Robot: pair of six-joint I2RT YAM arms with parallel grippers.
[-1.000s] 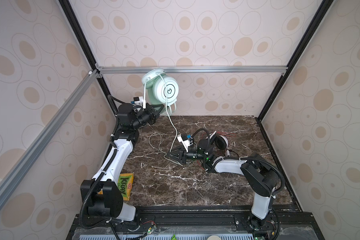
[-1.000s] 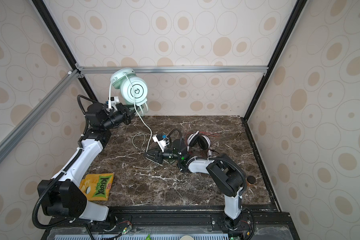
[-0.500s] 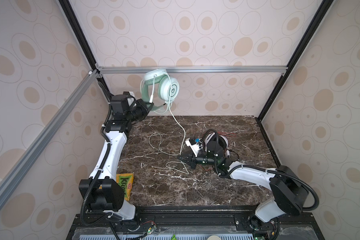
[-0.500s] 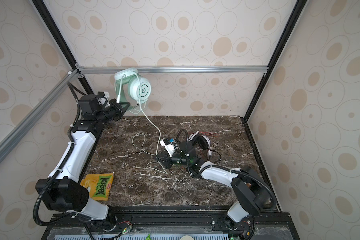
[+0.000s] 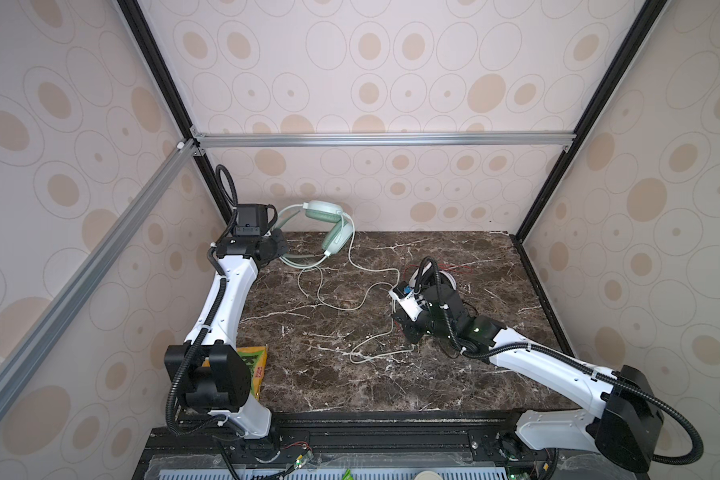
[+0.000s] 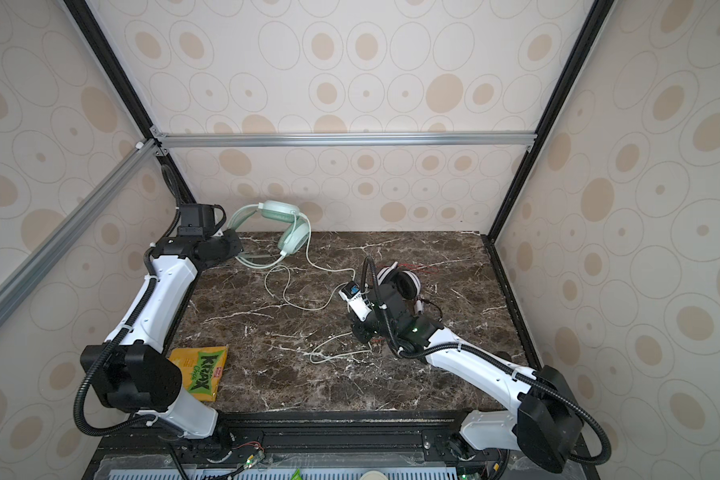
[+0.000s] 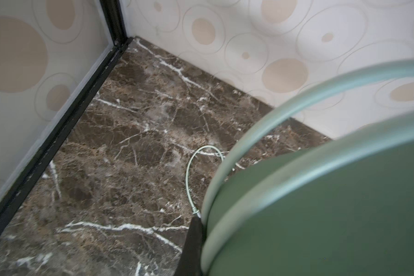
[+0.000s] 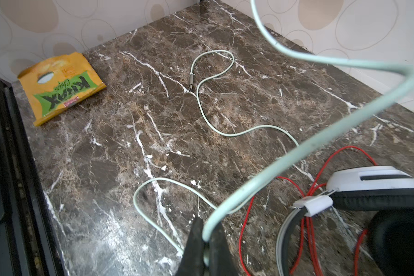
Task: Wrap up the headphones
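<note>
The pale green cord point(image 8: 320, 143), pinched in the right tool point(image 8: 204, 239), is best wound tautly around the mint green headphones point(image 5: 336, 232) gripped by the left tool point(image 5: 282, 246).

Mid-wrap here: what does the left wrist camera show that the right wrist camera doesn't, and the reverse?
Left wrist only: the mint green headphones close up and the black corner post. Right wrist only: the right gripper shut on the green cord, the cord's plug, a chips bag, and the white-and-black headphones with their red cord. Both: the green cord and the marble table.
</note>
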